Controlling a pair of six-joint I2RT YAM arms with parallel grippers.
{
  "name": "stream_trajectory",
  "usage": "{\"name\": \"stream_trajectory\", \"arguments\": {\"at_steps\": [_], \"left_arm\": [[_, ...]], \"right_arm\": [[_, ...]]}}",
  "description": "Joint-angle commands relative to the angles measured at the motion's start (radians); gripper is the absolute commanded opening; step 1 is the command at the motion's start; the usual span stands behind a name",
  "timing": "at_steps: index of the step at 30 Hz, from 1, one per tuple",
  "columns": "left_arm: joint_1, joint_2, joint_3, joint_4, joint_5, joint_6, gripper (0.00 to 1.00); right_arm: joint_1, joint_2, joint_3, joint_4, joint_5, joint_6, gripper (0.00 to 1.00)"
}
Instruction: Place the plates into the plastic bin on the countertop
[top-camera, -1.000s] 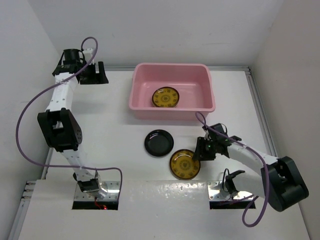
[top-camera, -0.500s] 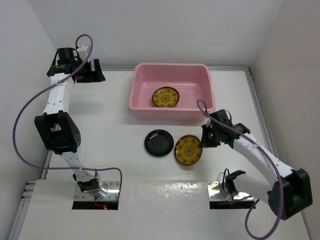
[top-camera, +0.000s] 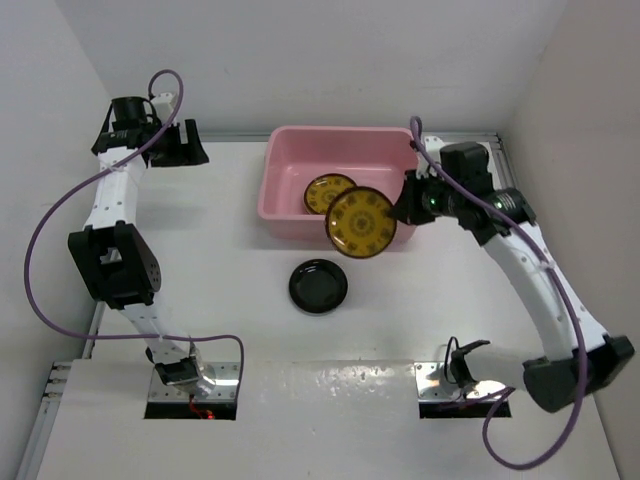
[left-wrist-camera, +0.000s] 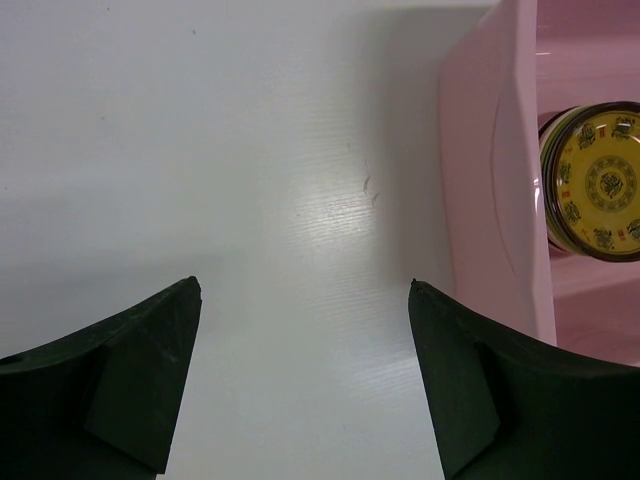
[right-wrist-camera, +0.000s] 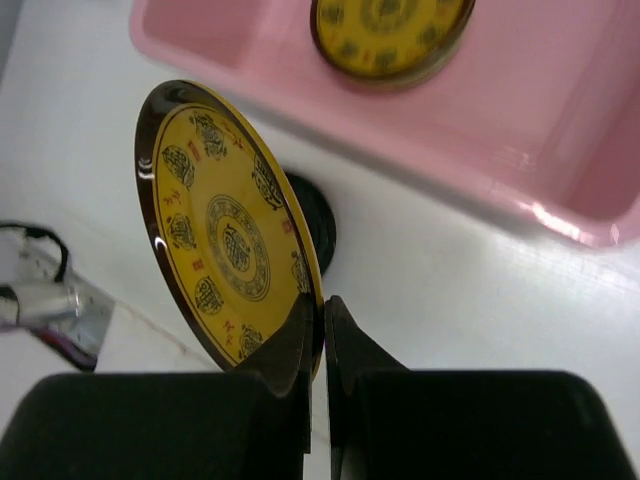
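Observation:
My right gripper is shut on the rim of an amber-yellow patterned plate and holds it tilted in the air over the near wall of the pink plastic bin. In the right wrist view the plate stands on edge between my pads. Another amber plate lies flat in the bin and shows in the right wrist view and the left wrist view. A glossy black plate lies on the white countertop. My left gripper is open and empty at the far left, left of the bin.
White walls enclose the countertop on the left, back and right. A purple cable loops from each arm. The bin's left wall stands right of my left fingers.
My right gripper lifted the amber plate off the countertop and carried it up and away to the bin's near wall. The left arm shifted slightly.

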Motion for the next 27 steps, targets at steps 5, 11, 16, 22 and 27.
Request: {"name": "stream_trajectory", "arguments": {"at_steps": [5,11,16,22,27], "left_arm": [[0.030,-0.026,-0.022,0.023,-0.006,0.021,0.86],[0.042,-0.049,-0.069,0.023,-0.046,0.050,0.86],[0.055,-0.037,-0.070,0.023,-0.055,0.050,0.86],[0.064,-0.017,-0.060,0.023,-0.055,0.059,0.86],[0.064,0.001,-0.040,0.023,-0.037,0.059,0.86]], "right_arm": [[-0.089,0.445,0.230,0.376,0.022,0.146,0.00],[-0.118,0.853,0.589,0.295,-0.067,0.162,0.00],[-0.124,0.972,0.608,0.331,-0.073,0.184,0.00],[-0.120,1.015,0.657,0.298,-0.116,0.130,0.61],[-0.097,0.990,0.728,0.137,-0.052,-0.007,0.80]]}}
